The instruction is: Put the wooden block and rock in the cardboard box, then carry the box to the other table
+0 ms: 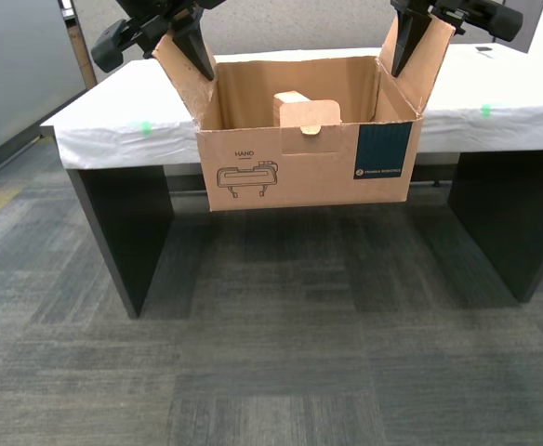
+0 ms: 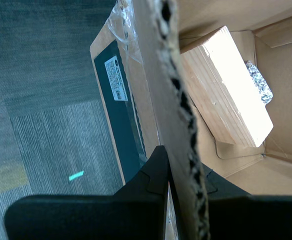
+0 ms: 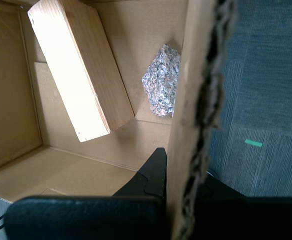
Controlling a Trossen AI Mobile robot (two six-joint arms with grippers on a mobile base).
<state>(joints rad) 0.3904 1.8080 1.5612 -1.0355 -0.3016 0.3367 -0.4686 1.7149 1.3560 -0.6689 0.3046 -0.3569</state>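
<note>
Cardboard box (image 1: 304,163) held off the floor in front of the other table (image 1: 113,111). One side flap clamped between the jaws of my first gripper (image 3: 178,187), the opposite flap pinched likewise by my second gripper (image 2: 178,187). Inside, below both sets of jaws: wooden block (image 3: 73,70) leaning on a wall, rock (image 3: 161,82) beside it.

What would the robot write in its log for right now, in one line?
stage: carrying | cardboard box: lifted, near table | first claw: shut on flap | second claw: shut on flap | wooden block, rock: inside
</note>
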